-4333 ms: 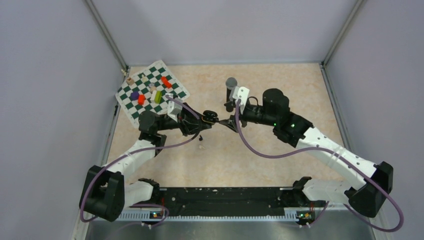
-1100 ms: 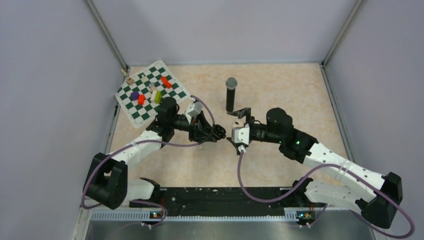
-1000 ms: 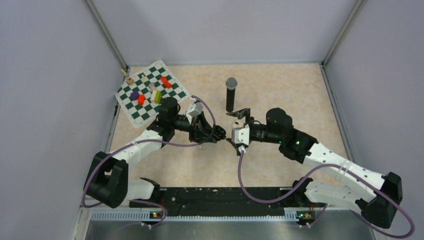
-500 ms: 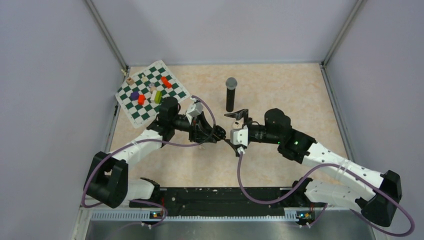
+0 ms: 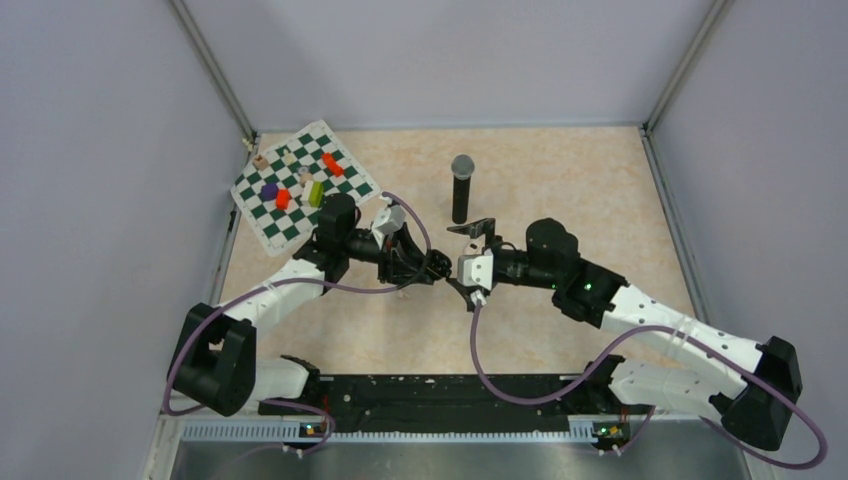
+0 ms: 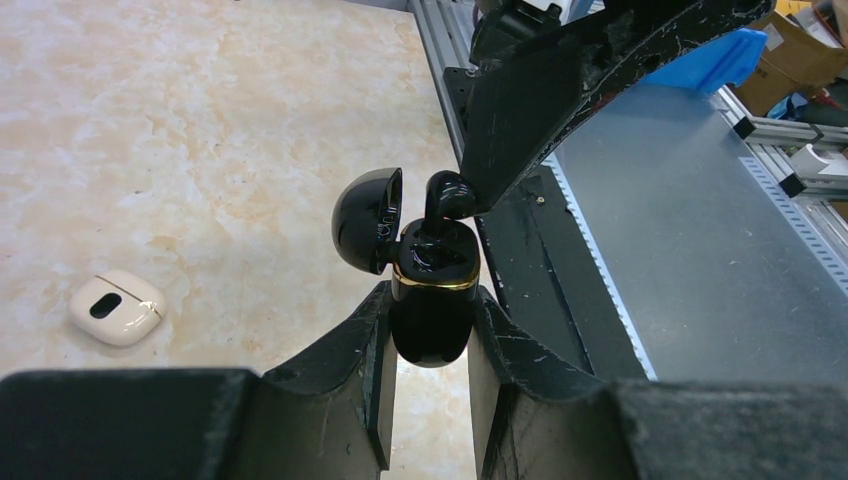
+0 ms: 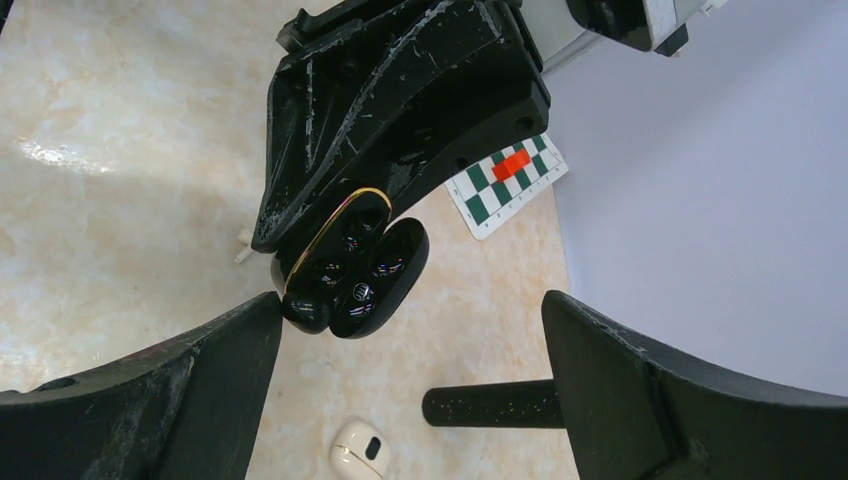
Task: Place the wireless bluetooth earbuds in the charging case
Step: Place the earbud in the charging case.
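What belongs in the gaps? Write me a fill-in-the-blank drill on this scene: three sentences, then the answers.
1. The left gripper is shut on the glossy black gold-rimmed charging case, whose lid stands ____.
2. The tiny earbud sticking up out of that case is ____ in colour.
3. The right gripper, jaws wide apart, holds ____.

Missing words: open; black; nothing.

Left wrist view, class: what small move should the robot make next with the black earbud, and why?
Probably a gentle press: the right gripper, jaws wide open, should push the black earbud down into its socket. The bud stands proud of the open black case that the left gripper clamps, and one right finger appears to rest against its top.
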Action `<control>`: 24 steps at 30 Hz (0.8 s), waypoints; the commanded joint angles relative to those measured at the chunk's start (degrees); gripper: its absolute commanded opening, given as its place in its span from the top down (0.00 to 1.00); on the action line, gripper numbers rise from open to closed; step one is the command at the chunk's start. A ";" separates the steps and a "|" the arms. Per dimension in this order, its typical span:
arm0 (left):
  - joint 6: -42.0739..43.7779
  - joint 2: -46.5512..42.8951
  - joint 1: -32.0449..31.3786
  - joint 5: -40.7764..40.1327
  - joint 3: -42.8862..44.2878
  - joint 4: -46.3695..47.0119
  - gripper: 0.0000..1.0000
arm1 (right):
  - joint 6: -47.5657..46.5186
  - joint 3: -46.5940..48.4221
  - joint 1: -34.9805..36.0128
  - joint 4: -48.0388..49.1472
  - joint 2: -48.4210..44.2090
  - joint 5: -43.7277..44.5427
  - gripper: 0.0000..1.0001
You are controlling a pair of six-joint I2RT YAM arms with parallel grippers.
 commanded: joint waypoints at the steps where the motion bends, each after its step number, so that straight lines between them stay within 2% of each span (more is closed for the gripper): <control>1: 2.51 -0.54 -0.91 1.90 1.94 -0.92 1.00 | 3.31 0.38 0.66 8.37 0.03 2.98 0.01; 11: 4.38 -0.10 -1.29 1.95 2.20 -2.21 1.00 | 8.93 1.34 0.97 11.85 2.02 5.07 0.01; 18: 6.10 -0.10 -1.48 2.02 2.12 -3.74 1.00 | 13.32 2.61 1.31 15.83 2.59 11.10 0.01; 24: 6.49 0.03 -1.53 1.93 2.21 -4.21 1.00 | 12.34 4.09 1.31 14.79 0.88 14.61 0.01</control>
